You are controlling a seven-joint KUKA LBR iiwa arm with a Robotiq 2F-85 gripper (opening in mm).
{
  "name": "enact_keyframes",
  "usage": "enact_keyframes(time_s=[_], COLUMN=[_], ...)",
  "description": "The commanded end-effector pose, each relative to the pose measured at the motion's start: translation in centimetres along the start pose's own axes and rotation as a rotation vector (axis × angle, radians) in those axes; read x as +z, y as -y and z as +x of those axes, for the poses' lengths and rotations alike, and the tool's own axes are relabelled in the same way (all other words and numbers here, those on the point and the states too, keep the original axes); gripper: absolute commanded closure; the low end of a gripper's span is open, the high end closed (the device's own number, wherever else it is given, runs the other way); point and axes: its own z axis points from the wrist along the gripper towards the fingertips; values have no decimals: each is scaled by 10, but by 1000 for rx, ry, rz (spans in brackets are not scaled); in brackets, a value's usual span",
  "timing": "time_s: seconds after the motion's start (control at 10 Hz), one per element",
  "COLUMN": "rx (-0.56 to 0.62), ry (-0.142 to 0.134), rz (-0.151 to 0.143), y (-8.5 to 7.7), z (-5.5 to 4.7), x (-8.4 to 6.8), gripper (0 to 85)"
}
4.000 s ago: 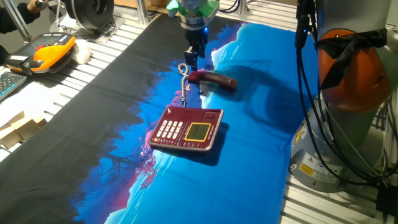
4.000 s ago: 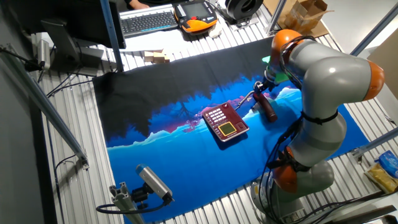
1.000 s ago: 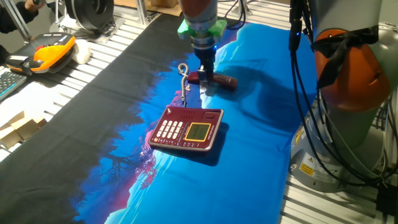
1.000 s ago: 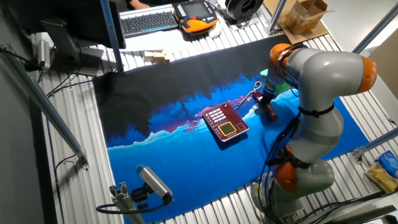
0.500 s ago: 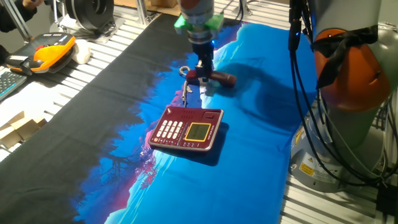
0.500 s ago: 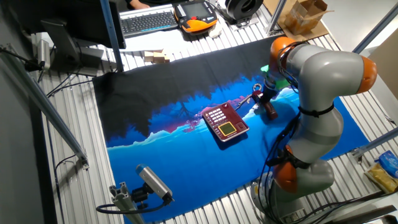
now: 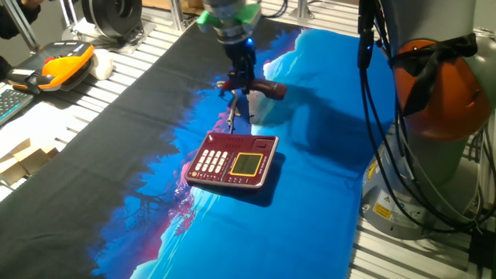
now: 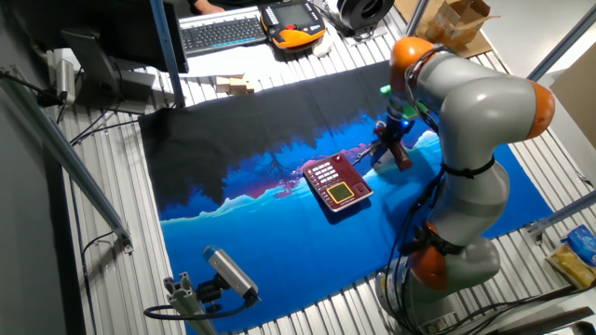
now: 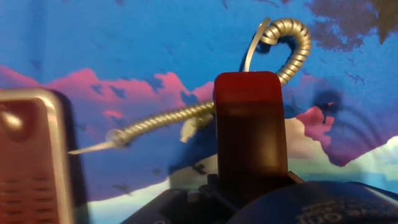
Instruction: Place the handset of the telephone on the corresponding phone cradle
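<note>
My gripper (image 7: 242, 80) is shut on the dark red handset (image 7: 263, 88) and holds it lifted above the blue cloth, beyond the telephone (image 7: 232, 160). The handset's pale curly cord (image 7: 231, 108) runs toward the phone base. In the other fixed view the handset (image 8: 399, 154) is in the gripper (image 8: 390, 142), right of the telephone (image 8: 336, 180). In the hand view the handset (image 9: 249, 137) fills the middle, the cord (image 9: 186, 118) trails left, and the phone base's corner (image 9: 31, 155) shows at the left edge. The phone cradle (image 7: 239, 139) is the base's far strip, empty.
An orange and black device (image 7: 66, 62) and a keyboard (image 8: 223, 33) lie beyond the black cloth. Small wooden blocks (image 8: 235, 86) sit near the cloth's edge. The arm's base (image 8: 456, 261) stands at the table's side. A camera on a mount (image 8: 228, 272) is at the front.
The gripper has closed on the handset and lifted it off the cloth. The cord lies much as it did before. The telephone has not moved.
</note>
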Motion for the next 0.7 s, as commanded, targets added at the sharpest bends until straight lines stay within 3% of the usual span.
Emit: enact_keyframes(time_s=[0.0,0.6], rx=[6,78], ry=[-2,2], rz=[-1,-22], y=[-3,-43], z=[0,6], x=[-2,-15], gripper=[850,850])
